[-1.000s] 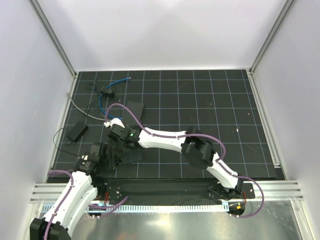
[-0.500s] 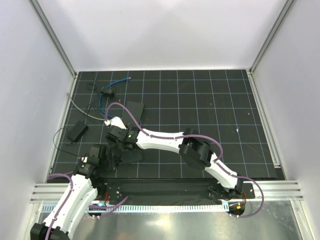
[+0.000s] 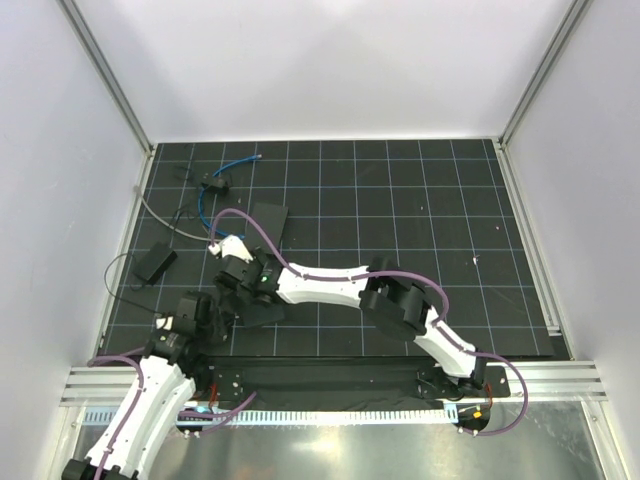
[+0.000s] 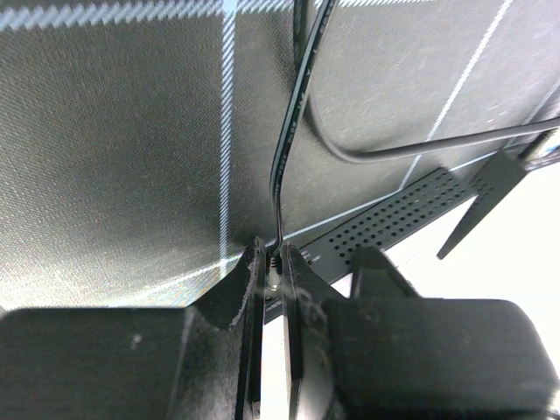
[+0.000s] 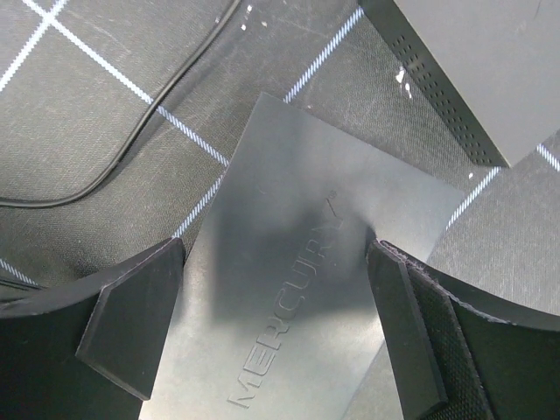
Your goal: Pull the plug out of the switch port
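My right gripper (image 5: 273, 255) is open and straddles the switch (image 5: 289, 297), a matte-black box marked MERCURY; the pads stand apart from its sides. In the top view this gripper (image 3: 250, 293) sits over a black box (image 3: 266, 311) at the near left. My left gripper (image 4: 273, 262) is shut on the end of a thin black wire (image 4: 289, 140), close to a black perforated edge (image 4: 394, 219). In the top view it (image 3: 213, 315) is just left of the box. The bright-blue cable (image 3: 204, 205) lies at the far left. Its plug and the port are hidden.
A wider black slab (image 3: 270, 220) lies beyond the right wrist. A vented black box (image 5: 472, 79) is beside the switch. A small black adapter (image 3: 155, 263) and a grey cable (image 3: 165, 222) lie at the left, near the mat's edge. A small black part (image 3: 215, 183) sits at the far left.
My left arm has drawn back a little toward the near edge. My right wrist has shifted slightly right and nearer. The boxes and the blue cable have not visibly moved.
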Robot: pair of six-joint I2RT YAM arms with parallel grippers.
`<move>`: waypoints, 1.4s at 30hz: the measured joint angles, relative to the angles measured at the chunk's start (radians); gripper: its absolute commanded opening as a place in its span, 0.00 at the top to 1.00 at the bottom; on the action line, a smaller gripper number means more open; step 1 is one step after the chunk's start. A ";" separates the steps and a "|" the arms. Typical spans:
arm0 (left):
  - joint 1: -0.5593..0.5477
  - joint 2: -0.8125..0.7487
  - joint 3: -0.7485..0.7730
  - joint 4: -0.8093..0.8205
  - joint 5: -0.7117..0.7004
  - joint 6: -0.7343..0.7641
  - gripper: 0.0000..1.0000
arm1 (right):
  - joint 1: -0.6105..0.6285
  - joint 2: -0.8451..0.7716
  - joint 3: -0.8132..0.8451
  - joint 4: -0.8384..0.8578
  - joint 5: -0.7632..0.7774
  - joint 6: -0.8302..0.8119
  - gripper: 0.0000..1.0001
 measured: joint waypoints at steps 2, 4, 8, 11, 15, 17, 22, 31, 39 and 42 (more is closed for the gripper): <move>0.000 -0.027 0.000 -0.016 -0.019 -0.006 1.00 | 0.001 -0.021 -0.050 0.058 0.000 -0.019 0.07; 0.000 -0.047 0.000 -0.027 -0.037 -0.009 1.00 | 0.002 -0.040 -0.091 0.100 -0.002 -0.037 0.07; 0.000 -0.055 0.001 -0.041 -0.058 -0.006 1.00 | 0.002 -0.062 -0.140 0.158 -0.014 -0.067 0.07; 0.000 -0.043 0.028 -0.076 -0.083 0.008 1.00 | 0.000 -0.066 -0.146 0.173 -0.028 -0.084 0.07; 0.000 -0.003 0.144 -0.117 -0.130 0.051 1.00 | -0.006 -0.068 -0.134 0.159 -0.057 -0.090 0.07; 0.000 0.030 0.235 -0.124 -0.165 0.089 1.00 | -0.014 -0.068 -0.121 0.138 -0.084 -0.088 0.07; 0.000 0.143 0.441 -0.135 -0.247 0.242 1.00 | -0.048 -0.087 -0.105 0.072 -0.174 -0.056 0.06; 0.034 0.349 0.640 -0.177 -0.323 0.591 0.94 | -0.228 -0.290 -0.225 -0.040 -0.353 0.021 0.06; 0.188 0.646 0.700 -0.140 -0.236 0.871 0.98 | -0.306 -0.529 -0.369 -0.051 -0.386 0.021 0.06; 0.267 0.786 0.698 -0.109 -0.183 0.927 1.00 | -0.304 -0.564 -0.431 -0.047 -0.397 0.022 0.06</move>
